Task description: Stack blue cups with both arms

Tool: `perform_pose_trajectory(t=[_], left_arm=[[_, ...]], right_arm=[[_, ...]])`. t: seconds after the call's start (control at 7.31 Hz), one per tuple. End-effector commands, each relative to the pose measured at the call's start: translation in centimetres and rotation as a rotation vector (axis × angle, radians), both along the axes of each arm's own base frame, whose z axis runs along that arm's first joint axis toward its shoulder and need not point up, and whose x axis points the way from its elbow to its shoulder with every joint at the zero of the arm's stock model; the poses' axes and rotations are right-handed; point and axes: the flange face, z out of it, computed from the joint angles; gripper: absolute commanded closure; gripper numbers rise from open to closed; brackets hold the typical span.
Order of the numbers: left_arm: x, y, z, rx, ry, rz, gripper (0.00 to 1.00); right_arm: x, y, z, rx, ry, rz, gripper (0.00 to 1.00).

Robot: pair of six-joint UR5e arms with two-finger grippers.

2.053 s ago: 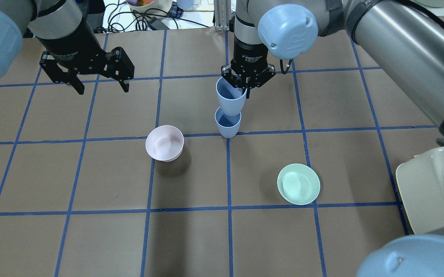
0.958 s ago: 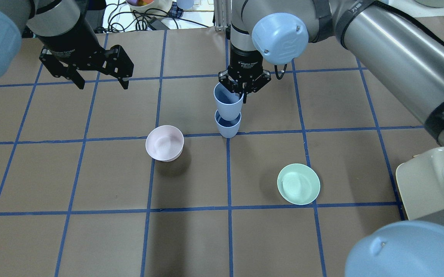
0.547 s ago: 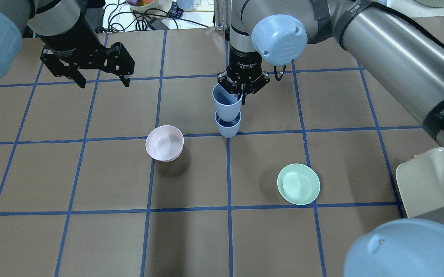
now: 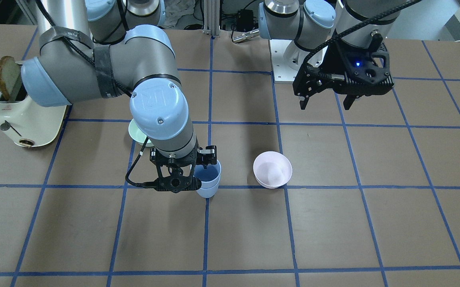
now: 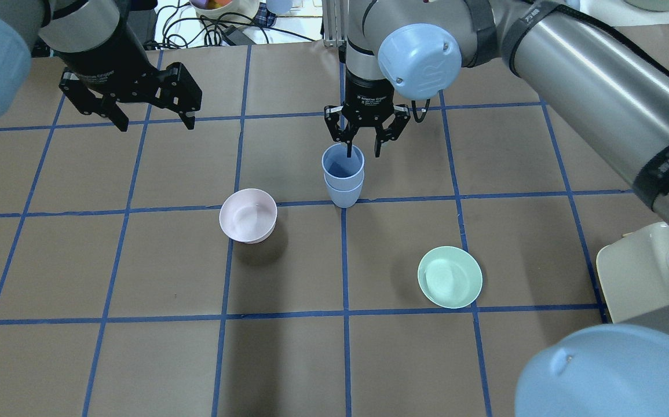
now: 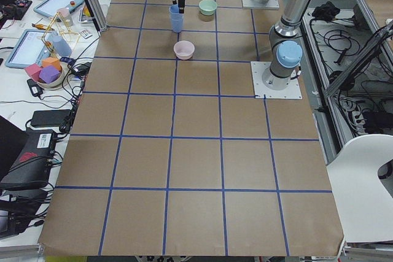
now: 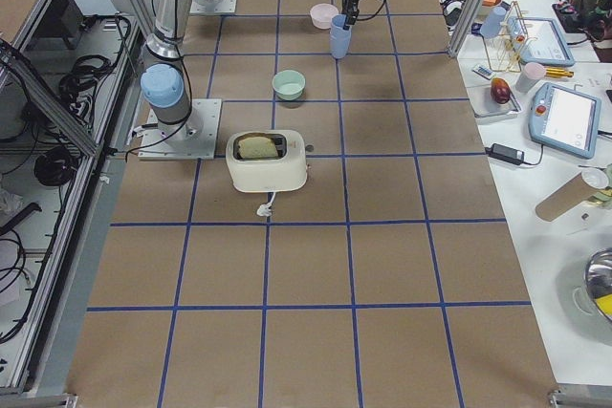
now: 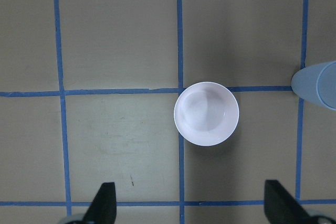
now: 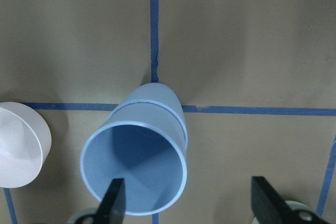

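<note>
Toaster (image 5: 641, 284) is cut off at the right edge of the overhead view, and a large arm joint fills the lower right corner. Both blue cups (image 5: 343, 174) stand nested at centre frame on a tape crossing of the surface (image 5: 137, 260), and the upper cup hides the lower one's inside. The right pincer (image 5: 363, 152) hangs just above, spread wide, with one finger (image 9: 114, 203) over the cup's mouth and the other outside its wall. The left pincer (image 5: 156, 126), upper left, is wide and empty. The pink bowl (image 5: 248, 215) and green bowl (image 5: 449, 277) look empty, with bare surface around each.
</note>
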Motion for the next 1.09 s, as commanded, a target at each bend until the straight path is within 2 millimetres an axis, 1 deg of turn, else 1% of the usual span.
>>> perform_pose_trajectory(t=[0.0, 0.14, 0.27, 0.41, 0.55, 0.68, 0.82, 0.96], left_arm=[[0.0, 0.0, -0.1, 0.002, 0.000, 0.000, 0.00], [-0.1, 0.1, 0.1, -0.001, -0.002, -0.003, 0.00], [-0.2, 0.0, 0.1, -0.002, 0.000, -0.003, 0.00], [-0.1, 0.0, 0.1, -0.001, 0.000, -0.001, 0.00], [-0.1, 0.1, 0.1, -0.002, 0.000, -0.001, 0.00], [-0.1, 0.0, 0.1, -0.001, 0.000, -0.001, 0.00], [-0.1, 0.1, 0.2, -0.004, -0.001, -0.003, 0.00], [0.0, 0.0, 0.1, -0.001, 0.000, 0.000, 0.00]], right_arm=[[-4.1, -1.8, 4.4, -0.076, -0.004, -0.033, 0.00], [-8.6, -2.1, 8.3, -0.140, 0.017, -0.092, 0.00], [-11.4, -1.9, 10.6, -0.171, 0.018, -0.131, 0.00], [-13.0, -0.6, 11.9, -0.180, 0.023, -0.134, 0.00], [-14.8, 0.0, 12.7, -0.195, 0.020, -0.042, 0.00], [-16.8, 1.1, 13.5, -0.191, 0.034, -0.043, 0.00], [-17.9, 3.4, 14.7, -0.169, 0.069, -0.051, 0.00], [-18.2, 6.1, 15.6, -0.150, 0.076, -0.052, 0.00]])
